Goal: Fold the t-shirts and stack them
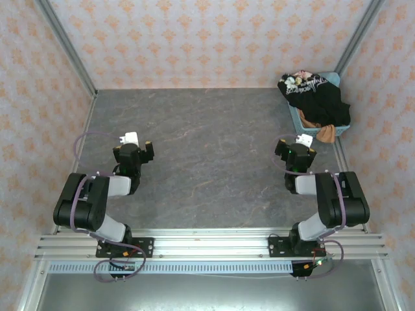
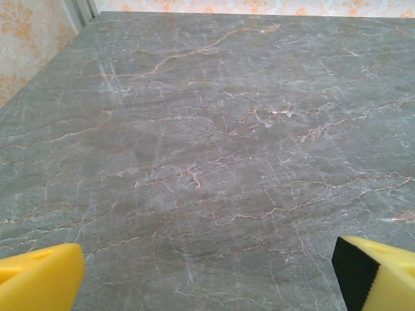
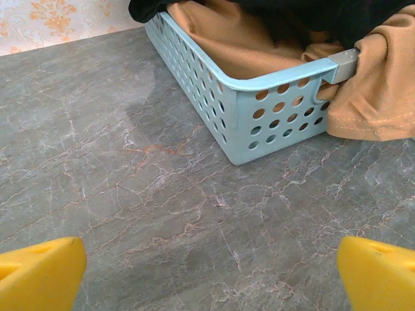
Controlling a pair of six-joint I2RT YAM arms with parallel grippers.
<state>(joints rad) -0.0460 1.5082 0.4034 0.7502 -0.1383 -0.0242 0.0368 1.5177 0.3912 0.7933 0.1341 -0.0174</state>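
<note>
Table (image 1: 214,162): grey marbled top, bare from the basket out to the opposite wall.

Basket (image 1: 296,120): light blue, perforated plastic, sitting in the table's far right corner. All the t-shirts are in it, none folded.

Black t-shirt (image 1: 321,97): biggest item. It's heaped on top of the basket and spills over the rim on the wall side. Rose print and pale script show at the far end of the heap.

Orange-brown t-shirt (image 3: 369,91): under the black one inside the basket. It lines the basket's inner wall in the right wrist view. One fold hangs out over the near corner, by the rim handle, down toward the table.

Right gripper (image 3: 211,272): just in front of the basket's near end, pointing at its near corner, clear of both basket and cloth. Jaws spread wide, nothing between them. Yellow fingertips (image 3: 39,272) sit at either edge of the wrist view, bare table in between.

Left gripper (image 2: 207,272): well apart from the basket, across the table on the opposite side. Jaws also wide apart, holding nothing, over bare marble.
</note>
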